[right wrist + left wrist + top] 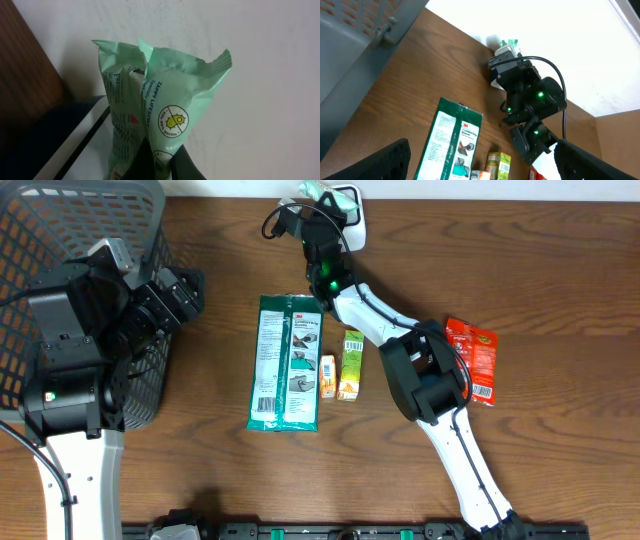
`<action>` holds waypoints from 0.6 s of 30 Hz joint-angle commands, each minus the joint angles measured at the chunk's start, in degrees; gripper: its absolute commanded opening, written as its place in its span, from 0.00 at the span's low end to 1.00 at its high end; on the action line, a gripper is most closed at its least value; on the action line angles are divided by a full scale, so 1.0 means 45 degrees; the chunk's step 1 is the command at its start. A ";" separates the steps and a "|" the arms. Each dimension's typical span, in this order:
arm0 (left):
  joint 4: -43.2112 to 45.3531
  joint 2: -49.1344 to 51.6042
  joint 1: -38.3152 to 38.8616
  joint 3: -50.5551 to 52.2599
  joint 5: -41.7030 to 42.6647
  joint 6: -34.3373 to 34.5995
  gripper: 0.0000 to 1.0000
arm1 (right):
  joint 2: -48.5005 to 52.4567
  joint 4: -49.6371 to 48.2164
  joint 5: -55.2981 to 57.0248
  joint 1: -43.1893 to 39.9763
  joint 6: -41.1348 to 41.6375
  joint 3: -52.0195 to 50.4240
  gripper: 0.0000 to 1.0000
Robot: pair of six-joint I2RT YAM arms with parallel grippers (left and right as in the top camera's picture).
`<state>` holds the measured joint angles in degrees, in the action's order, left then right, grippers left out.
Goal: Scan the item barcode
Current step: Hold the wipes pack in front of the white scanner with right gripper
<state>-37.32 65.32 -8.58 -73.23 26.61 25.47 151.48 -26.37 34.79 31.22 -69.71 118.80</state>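
Observation:
The item is a pale green wipes packet (165,95) with a "germs" logo. My right gripper (162,162) is shut on its lower edge and holds it upright. In the overhead view the right gripper (322,220) holds the packet (318,190) at the table's far edge, over the white scanner (353,222). The left wrist view shows the same packet (509,44) above the right arm's black wrist (525,87). My left gripper (188,290) stands open beside the basket with nothing between its fingers (387,160).
A grey mesh basket (60,240) fills the far left. On the table lie a green 3M gloves pack (287,363), a small orange box (327,376), a green carton (351,365) and a red packet (474,358). A white wall lies behind the table.

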 commanded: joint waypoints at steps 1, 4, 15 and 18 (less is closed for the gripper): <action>0.0019 -0.0010 -0.0053 -0.0160 -0.0112 -0.0078 0.92 | -0.0010 0.0053 0.0175 0.0112 -0.0155 0.0151 0.01; 0.0019 -0.0010 -0.0053 -0.0160 -0.0112 -0.0078 0.92 | -0.0010 0.0500 0.0170 0.0155 -0.0160 0.0151 0.01; 0.0019 -0.0010 -0.0053 -0.0160 -0.0112 -0.0078 0.92 | -0.0010 0.0884 0.0272 0.0253 -0.2686 0.0151 0.01; 0.0019 -0.0010 -0.0053 -0.0160 -0.0112 -0.0078 0.92 | -0.0010 0.0515 0.0277 0.0330 -0.3415 0.0151 0.01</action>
<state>-37.32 65.32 -8.58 -73.23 26.61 25.47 151.48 -22.63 35.59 31.83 -79.44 118.85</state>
